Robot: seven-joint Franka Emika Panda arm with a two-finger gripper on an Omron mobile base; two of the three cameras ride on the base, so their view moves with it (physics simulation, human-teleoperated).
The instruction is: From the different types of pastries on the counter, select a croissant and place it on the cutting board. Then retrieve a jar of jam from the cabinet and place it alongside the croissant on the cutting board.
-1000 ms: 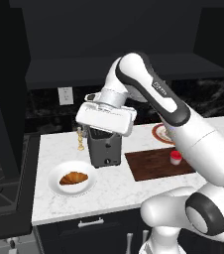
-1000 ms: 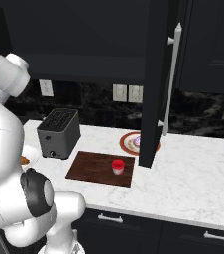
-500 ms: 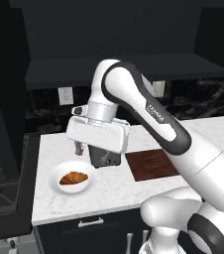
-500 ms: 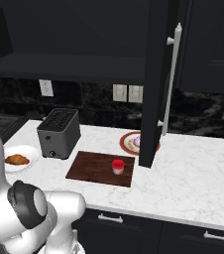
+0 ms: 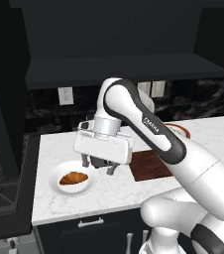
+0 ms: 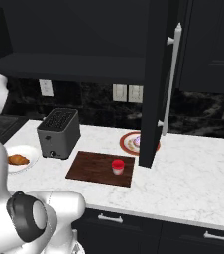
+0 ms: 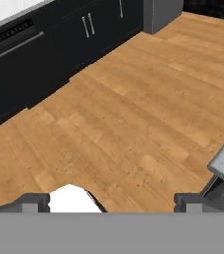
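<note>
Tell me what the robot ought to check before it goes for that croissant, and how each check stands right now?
1. Croissant reachable, lying on the white plate: ok.
2. Gripper empty, fingers apart: ok.
3. Gripper directly over the croissant: not ok; it hangs to the croissant's right, beside the plate.
4. Bare room on the cutting board: ok; the jar of jam stands near its right end.
5. Toaster off the board: ok.
</note>
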